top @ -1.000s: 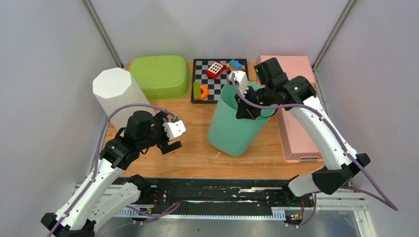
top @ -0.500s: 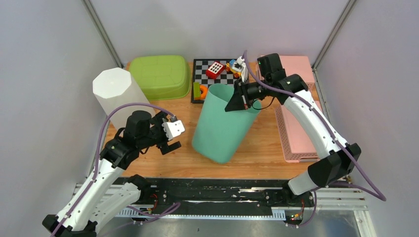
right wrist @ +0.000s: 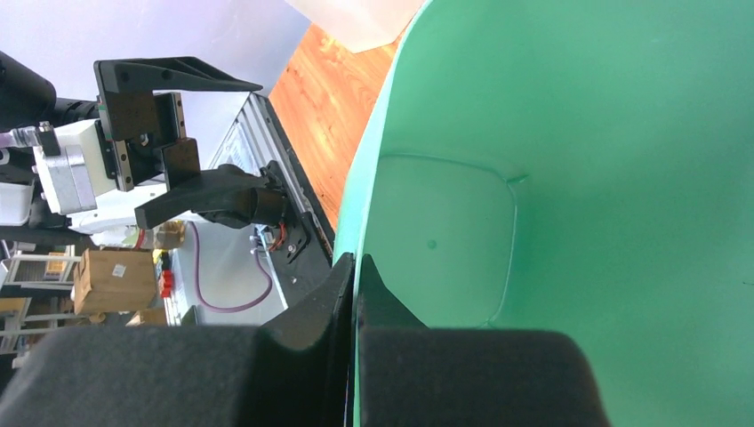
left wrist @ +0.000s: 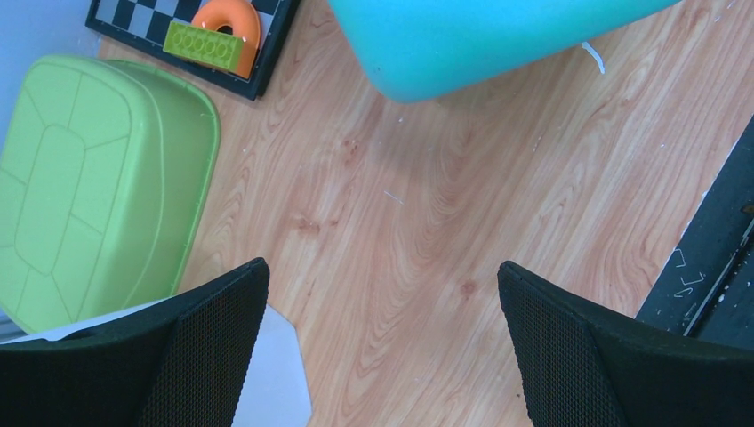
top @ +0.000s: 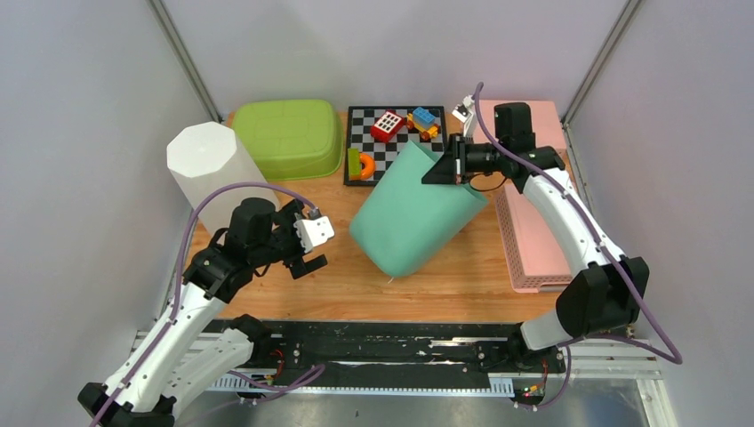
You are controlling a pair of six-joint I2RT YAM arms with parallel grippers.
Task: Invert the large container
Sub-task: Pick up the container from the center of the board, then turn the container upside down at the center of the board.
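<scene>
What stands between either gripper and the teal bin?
Nothing visible. The right gripper is shut on the rim of the bin; between the open left gripper and the bin lies only bare table.

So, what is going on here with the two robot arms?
The right gripper is shut on the rim of the large teal container and holds it tipped far over, with the base toward the near edge of the table. The container is not upside down yet. The left gripper hangs open over the wood beside it and holds nothing.
</scene>
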